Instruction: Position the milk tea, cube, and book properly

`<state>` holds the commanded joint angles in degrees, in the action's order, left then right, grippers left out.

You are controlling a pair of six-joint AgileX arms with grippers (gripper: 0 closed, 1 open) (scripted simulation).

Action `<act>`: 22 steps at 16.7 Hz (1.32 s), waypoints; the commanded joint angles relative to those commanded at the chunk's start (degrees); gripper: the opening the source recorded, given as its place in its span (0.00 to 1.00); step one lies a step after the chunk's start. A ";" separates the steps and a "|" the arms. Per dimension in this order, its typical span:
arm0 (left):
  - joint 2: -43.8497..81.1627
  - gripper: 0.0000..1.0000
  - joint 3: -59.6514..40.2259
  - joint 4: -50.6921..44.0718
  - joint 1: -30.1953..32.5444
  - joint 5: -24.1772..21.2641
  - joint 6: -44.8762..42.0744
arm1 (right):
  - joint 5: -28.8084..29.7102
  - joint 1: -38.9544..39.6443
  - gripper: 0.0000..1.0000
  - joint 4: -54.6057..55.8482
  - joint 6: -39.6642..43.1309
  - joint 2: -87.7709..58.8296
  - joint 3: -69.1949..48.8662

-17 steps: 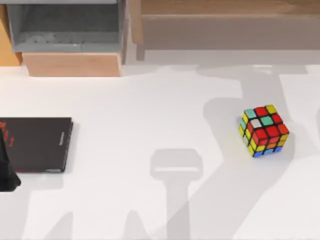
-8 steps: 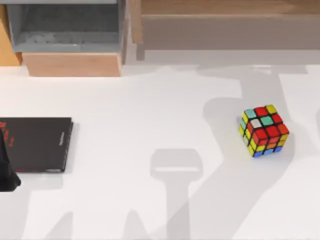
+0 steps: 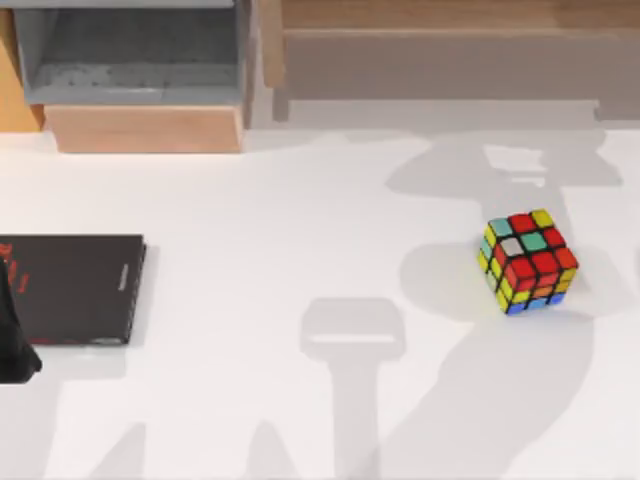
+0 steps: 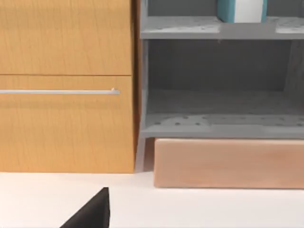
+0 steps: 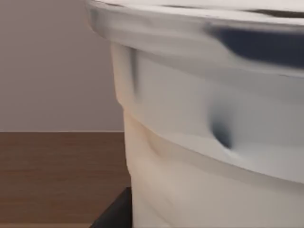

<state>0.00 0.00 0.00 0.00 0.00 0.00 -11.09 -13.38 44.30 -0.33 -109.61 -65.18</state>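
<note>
- The milk tea cup (image 5: 213,123) sits pressed close against the right wrist camera; the right gripper's grip cannot be told.
- The cube (image 3: 527,261) rests on the table's (image 3: 300,220) right side.
- The book (image 4: 241,10) lies flat on the table's left side.

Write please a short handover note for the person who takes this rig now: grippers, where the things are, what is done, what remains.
Left arm: parked at the table's left edge, by the black book.
Right arm: its wrist camera looks close at the milk tea cup; grip not confirmed.
Cube: on the table's right side, untouched.
Book: black, lying flat on the table's left side, not yet placed.
Left to do: set down the milk tea, then place the cube and the book.
</note>
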 joint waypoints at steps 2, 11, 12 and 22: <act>0.00 1.00 0.00 0.00 0.00 0.00 0.00 | -0.38 -0.44 0.00 0.56 -0.02 3.75 4.92; 0.00 1.00 0.00 0.00 0.00 0.00 0.00 | -1.69 -1.64 0.00 3.75 -0.24 6.68 8.27; 0.00 1.00 0.00 0.00 0.00 0.00 0.00 | -2.24 -2.42 0.00 5.27 -0.23 6.83 8.86; 0.00 1.00 0.00 0.00 0.00 0.00 0.00 | -11.45 -12.30 0.00 27.14 0.01 -2.89 23.35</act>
<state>0.00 0.00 0.00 0.00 0.00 0.00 -22.54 -25.68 71.44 -0.32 -112.50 -41.83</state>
